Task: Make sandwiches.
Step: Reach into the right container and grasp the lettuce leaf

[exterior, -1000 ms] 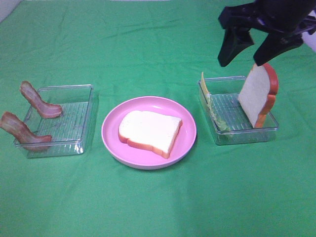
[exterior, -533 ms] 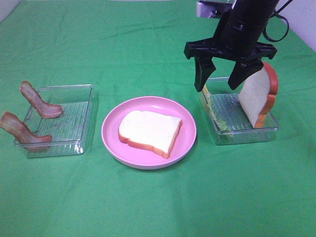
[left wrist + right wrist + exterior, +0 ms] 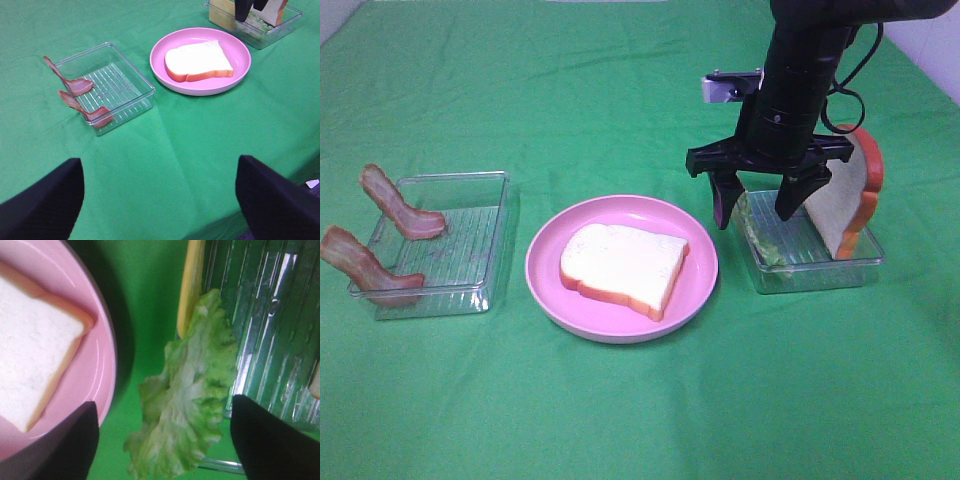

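Observation:
One white bread slice (image 3: 623,265) lies flat on the pink plate (image 3: 545,285). A second slice (image 3: 842,200) leans upright in the right clear tray (image 3: 820,275). Pale green lettuce (image 3: 185,405) and a yellow cheese slice (image 3: 192,285) lean on that tray's left wall. My right gripper (image 3: 754,212) hangs open just above the lettuce, one finger outside the wall and one inside, holding nothing. Two bacon strips (image 3: 400,205) (image 3: 365,265) hang over the left tray's edge. My left gripper (image 3: 160,200) is open and empty, well back from the plate (image 3: 165,75).
The left clear tray (image 3: 470,240) stands left of the plate, with ridged floor and low walls. Green cloth covers the whole table. The right arm's black wrist rises above the right tray, close to the upright bread slice.
My right gripper came down and to the left, from high above the upright bread to the right tray's left wall over the lettuce. It stayed open.

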